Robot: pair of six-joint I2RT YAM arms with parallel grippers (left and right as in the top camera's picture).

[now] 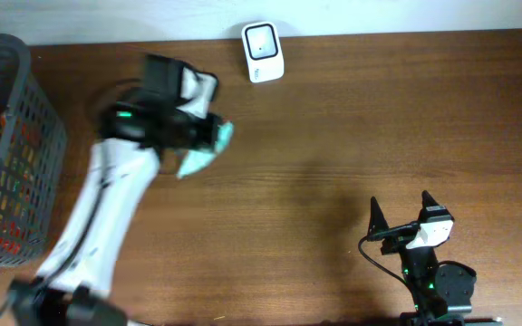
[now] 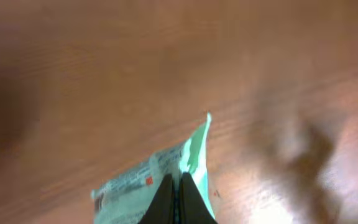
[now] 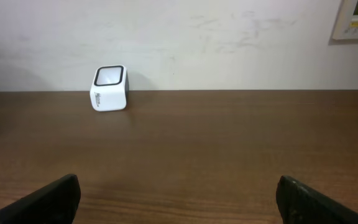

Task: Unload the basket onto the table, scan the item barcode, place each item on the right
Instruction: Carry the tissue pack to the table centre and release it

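Two arms share one brown table [image 1: 379, 118], and we count one green-and-white packet [image 2: 138, 186], one white scanner [image 1: 263, 51] and one grey basket [image 1: 51, 118]. The left gripper [image 2: 178, 198] is pinched tight on the packet, upper left of centre in the overhead frame, below and left of the scanner at the top edge. The right gripper [image 1: 401, 206] gapes wide at lower right, holding nothing. Only the left wrist view shows the packet's print, which is blurred. The right wrist and overhead views show the wall behind the scanner. The basket, with goods inside, fills the left edge.
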